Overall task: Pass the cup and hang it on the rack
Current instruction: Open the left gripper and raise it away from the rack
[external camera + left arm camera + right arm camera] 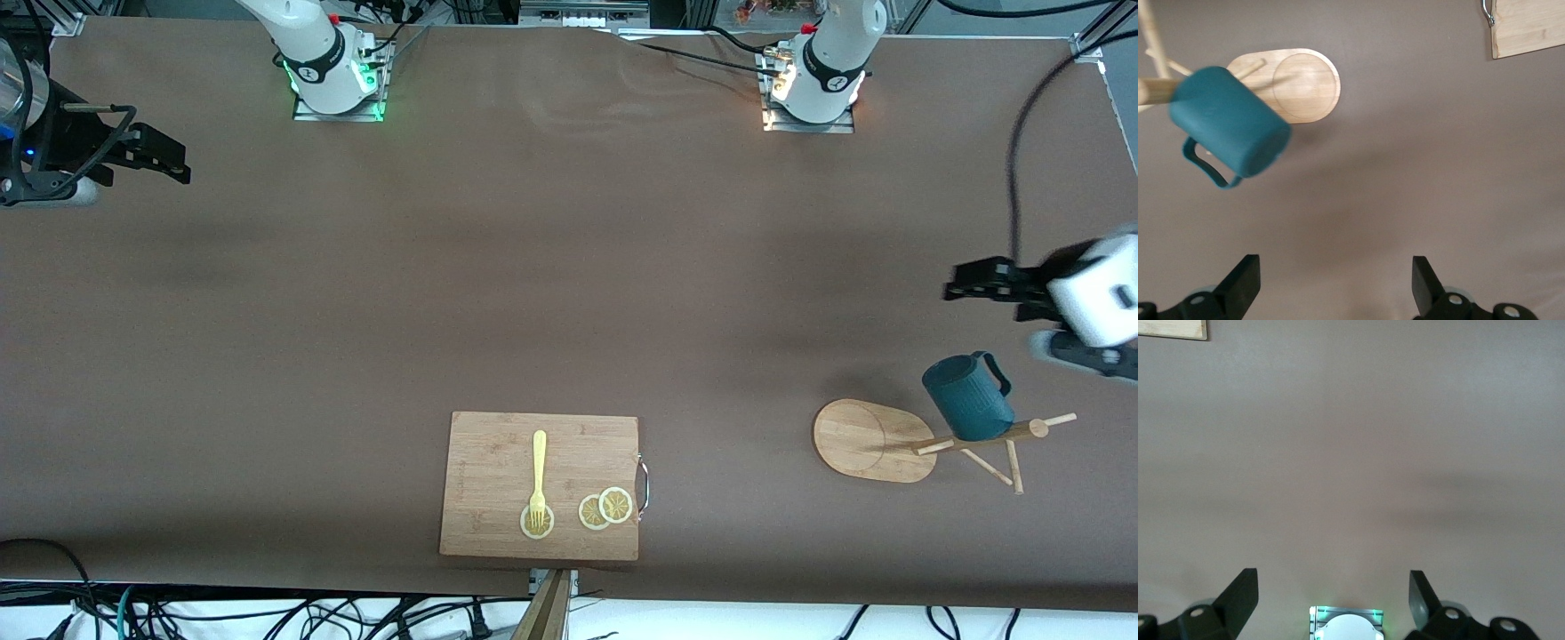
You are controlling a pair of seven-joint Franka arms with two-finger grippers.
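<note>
Hanging on the rack (876, 440), the cup (967, 398) sits near the worktop's edge. Left gripper (958, 291) hovers beside it, jaws spread. Right gripper (173, 160) waits empty, jaws spread.

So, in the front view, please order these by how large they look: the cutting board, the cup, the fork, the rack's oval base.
1. Cutting board, clearly the largest.
2. Rack's oval base.
3. Cup; it hangs on the rack, raised toward the camera, so it may look bigger than it is.
4. Fork, long but very thin.
</note>
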